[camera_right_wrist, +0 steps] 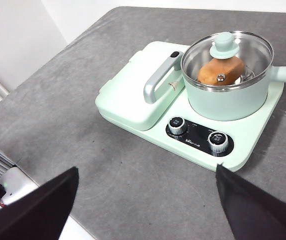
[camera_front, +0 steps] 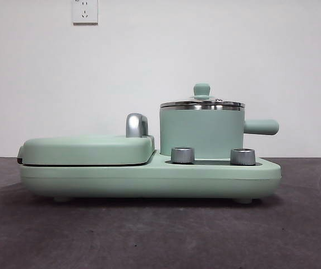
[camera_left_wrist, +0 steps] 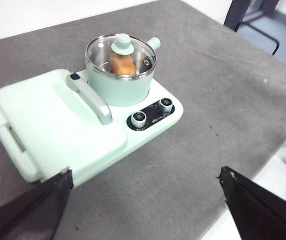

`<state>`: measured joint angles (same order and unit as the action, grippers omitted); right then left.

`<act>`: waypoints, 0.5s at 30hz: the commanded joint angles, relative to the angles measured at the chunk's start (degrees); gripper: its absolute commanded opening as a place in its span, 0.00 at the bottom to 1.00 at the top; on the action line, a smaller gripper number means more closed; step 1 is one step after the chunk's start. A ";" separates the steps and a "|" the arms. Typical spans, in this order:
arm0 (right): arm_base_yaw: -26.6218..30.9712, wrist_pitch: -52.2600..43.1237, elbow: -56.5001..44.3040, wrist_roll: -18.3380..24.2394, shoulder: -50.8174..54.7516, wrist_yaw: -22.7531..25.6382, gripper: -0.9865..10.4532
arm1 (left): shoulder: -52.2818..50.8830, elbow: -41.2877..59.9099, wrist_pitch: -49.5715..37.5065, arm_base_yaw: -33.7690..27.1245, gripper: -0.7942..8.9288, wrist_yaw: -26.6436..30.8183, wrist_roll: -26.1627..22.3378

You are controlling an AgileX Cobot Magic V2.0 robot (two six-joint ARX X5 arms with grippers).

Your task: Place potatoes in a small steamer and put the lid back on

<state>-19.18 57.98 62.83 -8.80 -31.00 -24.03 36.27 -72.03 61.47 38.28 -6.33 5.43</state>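
The mint-green steamer pot [camera_front: 201, 133] stands on the right of a green cooker base, its side handle [camera_front: 260, 126] pointing right. The steel-rimmed glass lid [camera_front: 202, 103] with its green knob sits on the pot. Through the lid the tan-orange potato [camera_right_wrist: 221, 70] lies inside the pot; it also shows in the left wrist view [camera_left_wrist: 121, 64]. My left gripper [camera_left_wrist: 145, 200] is open and empty, high above the table and well back from the cooker. My right gripper [camera_right_wrist: 145, 200] is open and empty, also held high and back. Neither gripper shows in the front view.
The flat green griddle cover [camera_front: 87, 149] with a silver handle [camera_front: 136, 125] fills the left of the base [camera_front: 149, 179]. Two silver dials [camera_front: 183, 155] sit at the front right. The grey table's edges show in both wrist views [camera_left_wrist: 263, 165].
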 commanded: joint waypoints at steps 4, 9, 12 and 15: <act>-0.24 -0.35 0.48 0.66 -0.35 -1.14 0.27 | -4.90 4.92 0.76 0.35 0.08 -0.07 4.50; -0.24 -0.31 0.48 1.57 -0.35 -2.84 0.10 | -5.70 5.60 1.07 0.35 0.09 -0.07 5.84; -0.24 -0.17 0.50 1.75 -0.31 -3.06 0.10 | -5.68 5.60 1.05 0.35 0.09 -0.07 5.79; -0.24 -0.39 0.50 1.75 -0.31 -2.95 0.10 | -5.70 5.55 0.92 0.35 0.09 -0.07 5.79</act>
<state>-19.18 58.04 62.83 -7.70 -31.03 -26.87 30.35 -65.63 63.20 38.28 -6.33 10.76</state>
